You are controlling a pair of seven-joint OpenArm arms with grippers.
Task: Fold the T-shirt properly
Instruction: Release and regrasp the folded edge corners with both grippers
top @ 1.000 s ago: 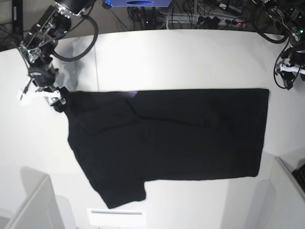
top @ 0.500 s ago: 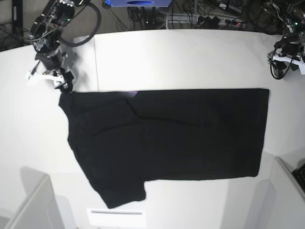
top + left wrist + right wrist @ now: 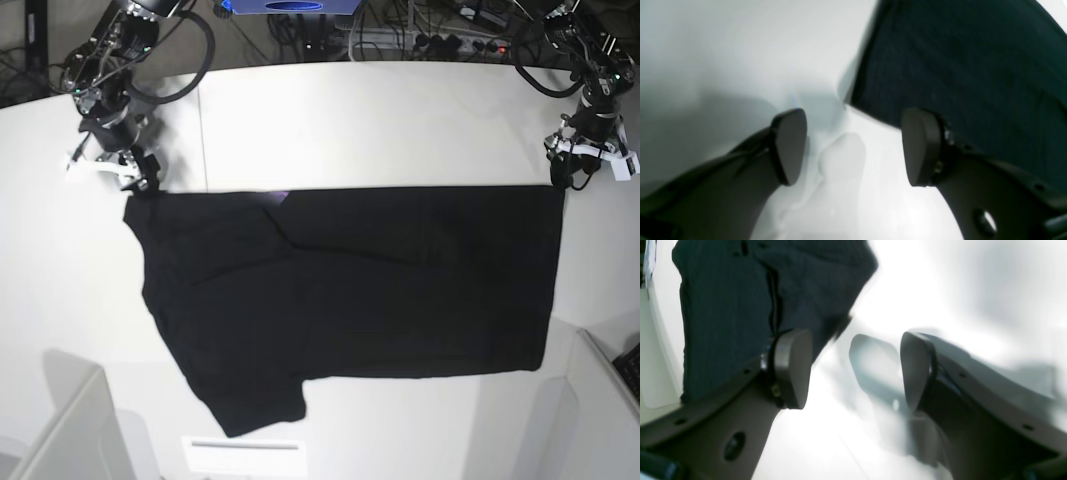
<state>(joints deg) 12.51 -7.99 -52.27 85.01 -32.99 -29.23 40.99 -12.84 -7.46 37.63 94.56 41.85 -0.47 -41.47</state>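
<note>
T-shirt (image 3: 350, 300): lying flat and spread out across the white desk (image 3: 380, 120), plain black side up; one sleeve is sticking out toward the near edge, and a small sliver of purple is peeking out along its far edge

Left claw (image 3: 853, 146): hanging well above the desk at the shirt's far corner on the base view's right (image 3: 585, 165); its jaws are standing wide apart with nothing between them; in the left wrist view the shirt's corner (image 3: 957, 66) is lying just beyond one pad, and the bare desk (image 3: 723, 50) is showing under the gap

Right claw (image 3: 855, 368): hovering at the shirt's opposite far corner, on the base view's left (image 3: 120, 170); it is also released, jaws spread and gripping nothing; in the right wrist view the dark fabric (image 3: 756, 290) is sitting behind one pad, while the other pad is over bare white desk (image 3: 973, 280); I cannot tell whether the pad is touching the cloth

Cables (image 3: 430, 35): lying tangled beyond the desk's far edge
</note>
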